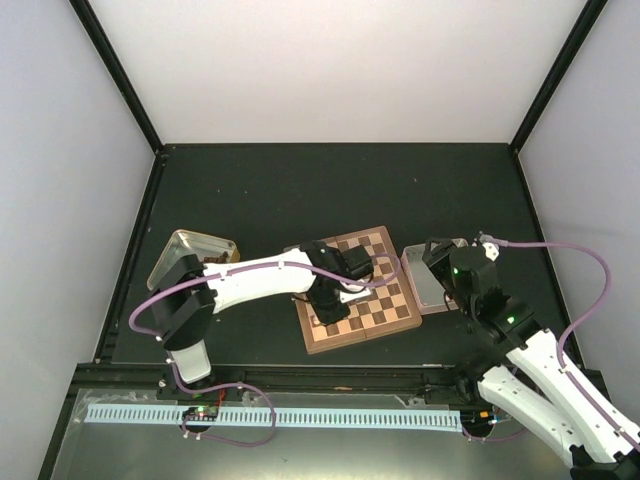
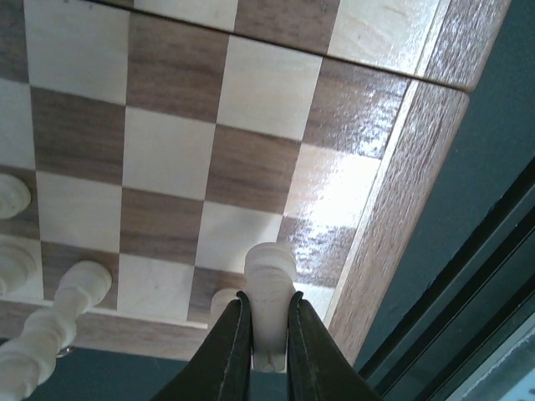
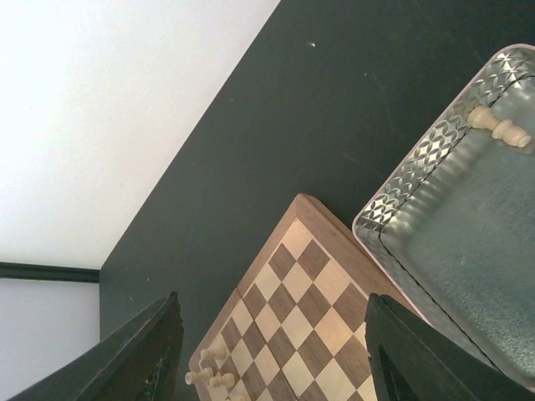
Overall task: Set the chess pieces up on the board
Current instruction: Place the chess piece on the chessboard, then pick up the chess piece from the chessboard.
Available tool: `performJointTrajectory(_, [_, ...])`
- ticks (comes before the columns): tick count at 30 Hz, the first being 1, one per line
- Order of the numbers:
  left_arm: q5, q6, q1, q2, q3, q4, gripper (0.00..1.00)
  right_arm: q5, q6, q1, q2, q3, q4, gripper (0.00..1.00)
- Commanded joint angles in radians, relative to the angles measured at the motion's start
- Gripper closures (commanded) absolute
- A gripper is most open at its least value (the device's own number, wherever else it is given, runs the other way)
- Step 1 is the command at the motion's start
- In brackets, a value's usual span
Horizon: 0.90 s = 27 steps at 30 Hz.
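Note:
The board (image 1: 375, 300) lies at the table's centre, angled. My left gripper (image 2: 267, 334) is shut on a pale tan chess piece (image 2: 269, 280), held upright just over a square next to the board's brown rim (image 2: 401, 209). More pale chess pieces (image 2: 75, 292) stand along the same edge row, one (image 2: 219, 302) partly hidden behind my left finger. In the top view the left gripper (image 1: 335, 298) hovers over the board's left part. My right gripper (image 3: 272, 305) is open and holds nothing, high above the board (image 3: 309, 317), where a few pale pieces (image 3: 209, 372) stand at a corner.
A clear patterned tray (image 3: 401, 188) touches the board's right side and holds one pale piece (image 3: 500, 127) lying down. The same tray (image 1: 415, 285) sits under the right wrist in the top view. A gold tin (image 1: 180, 248) stands left of the board. White walls enclose the black table.

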Motion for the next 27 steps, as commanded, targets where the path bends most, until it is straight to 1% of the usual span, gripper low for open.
performJointTrajectory(1, [-0.017, 0.008, -0.022, 0.049, 0.059, -0.038, 0.92, 0.053, 0.004, -0.005, -0.005, -0.019, -0.016, 0.39])
performJointTrajectory(3, [-0.026, 0.003, -0.024, 0.063, 0.066, -0.038, 0.88, 0.05, 0.004, -0.006, -0.006, -0.024, -0.014, 0.39])
performJointTrajectory(7, [-0.034, -0.009, -0.026, 0.08, 0.072, -0.032, 0.73, 0.044, 0.004, -0.007, -0.006, -0.028, -0.012, 0.39])
performJointTrajectory(9, [-0.031, -0.017, -0.027, 0.077, 0.068, -0.021, 0.7, 0.042, 0.004, -0.007, -0.005, -0.028, -0.012, 0.39])
performJointTrajectory(11, [-0.027, -0.027, -0.026, 0.069, 0.058, -0.005, 0.69, 0.042, 0.004, -0.007, -0.008, -0.028, -0.012, 0.39])
performJointTrajectory(15, [-0.021, -0.043, -0.026, 0.043, 0.031, 0.031, 0.73, 0.041, 0.003, -0.007, -0.007, -0.03, -0.014, 0.39])
performJointTrajectory(18, [0.003, -0.047, -0.026, 0.028, 0.012, 0.057, 0.74, 0.041, 0.005, -0.006, -0.007, -0.033, -0.012, 0.39])
performJointTrajectory(22, [0.037, -0.043, -0.026, 0.016, -0.012, 0.088, 0.84, 0.04, 0.006, -0.007, -0.006, -0.032, -0.015, 0.39])
performJointTrajectory(25, [0.032, -0.04, -0.026, 0.017, -0.014, 0.089, 0.96, 0.042, 0.007, -0.007, -0.008, -0.032, -0.016, 0.39])
performJointTrajectory(27, [0.021, -0.04, -0.026, 0.012, -0.011, 0.091, 0.98, 0.043, 0.007, -0.007, -0.008, -0.032, -0.017, 0.39])
